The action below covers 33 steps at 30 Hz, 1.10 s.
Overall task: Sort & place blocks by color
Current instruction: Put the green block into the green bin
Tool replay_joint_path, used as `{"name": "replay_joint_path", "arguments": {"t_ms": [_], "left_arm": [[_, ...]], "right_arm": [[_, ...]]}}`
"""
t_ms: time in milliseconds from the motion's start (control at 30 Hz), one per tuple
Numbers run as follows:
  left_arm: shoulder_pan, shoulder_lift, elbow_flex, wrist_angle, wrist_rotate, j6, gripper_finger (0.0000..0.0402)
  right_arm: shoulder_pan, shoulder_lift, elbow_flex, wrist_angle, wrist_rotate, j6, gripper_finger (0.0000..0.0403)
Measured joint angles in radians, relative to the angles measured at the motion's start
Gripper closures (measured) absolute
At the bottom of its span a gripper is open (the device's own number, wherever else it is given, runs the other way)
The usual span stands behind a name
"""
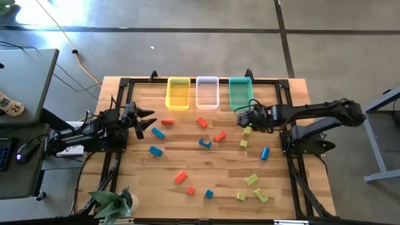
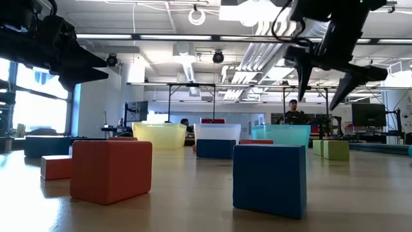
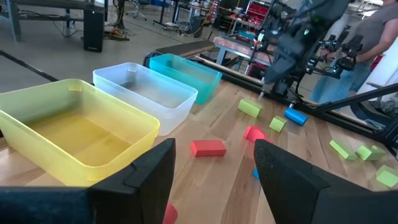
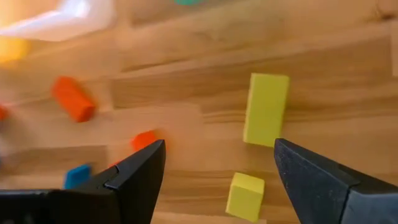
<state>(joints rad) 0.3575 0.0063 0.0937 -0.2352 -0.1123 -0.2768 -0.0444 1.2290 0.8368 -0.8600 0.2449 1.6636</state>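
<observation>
A small tag at the left edge of the high view, on a grey desk, shows "26". No other text is legible.

In the right wrist view the pale clear plastic tray and the yellow plastic tray are smeared to glowing patches and cut by the picture's edge, and only a sliver of the teal plastic tray shows. A small blue block there is partly hidden behind one dark finger of the right tool.

In the low view the big red-orange cube covers part of a smaller red-orange block, and the dark blue cube hides the table behind it. The left tool is cut off at the frame's edge.

From above, the yellow-green blocks near the table's front are too small for their shapes to be read; one is perhaps an arch.
</observation>
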Motion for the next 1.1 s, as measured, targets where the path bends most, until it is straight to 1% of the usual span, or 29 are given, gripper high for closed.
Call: {"name": "replay_joint_path", "arguments": {"t_ms": [200, 467, 667, 733, 800, 867, 1100], "left_arm": [[0.000, 0.000, 0.000, 0.000, 0.000, 0.000, 0.0193], [0.000, 0.000, 0.000, 0.000, 0.000, 0.000, 0.0193], [0.000, 0.000, 0.000, -0.002, 0.000, 0.000, 0.0193], [0.000, 0.000, 0.000, -0.002, 0.000, -0.008, 0.0193], [0.000, 0.000, 0.000, -0.002, 0.000, -0.008, 0.0193], [0.000, 0.000, 0.000, -0.003, 0.000, -0.008, 0.0193], [0.000, 0.000, 0.000, -0.004, -0.001, -0.008, 0.0193]], "right_arm": [[0.000, 0.116, 0.000, -0.014, -0.010, 0.089, 0.0116], [-0.002, 0.259, 0.000, -0.015, -0.010, 0.136, 0.0116], [-0.002, 0.343, 0.000, -0.012, -0.010, 0.154, 0.0117], [-0.002, 0.367, 0.000, -0.009, -0.010, 0.154, 0.0123], [-0.002, 0.387, 0.000, -0.006, -0.010, 0.151, 0.0140], [-0.002, 0.406, 0.000, -0.002, -0.009, 0.139, 0.0165], [-0.001, 0.426, 0.000, 0.020, 0.021, 0.073, 0.0289]]}}
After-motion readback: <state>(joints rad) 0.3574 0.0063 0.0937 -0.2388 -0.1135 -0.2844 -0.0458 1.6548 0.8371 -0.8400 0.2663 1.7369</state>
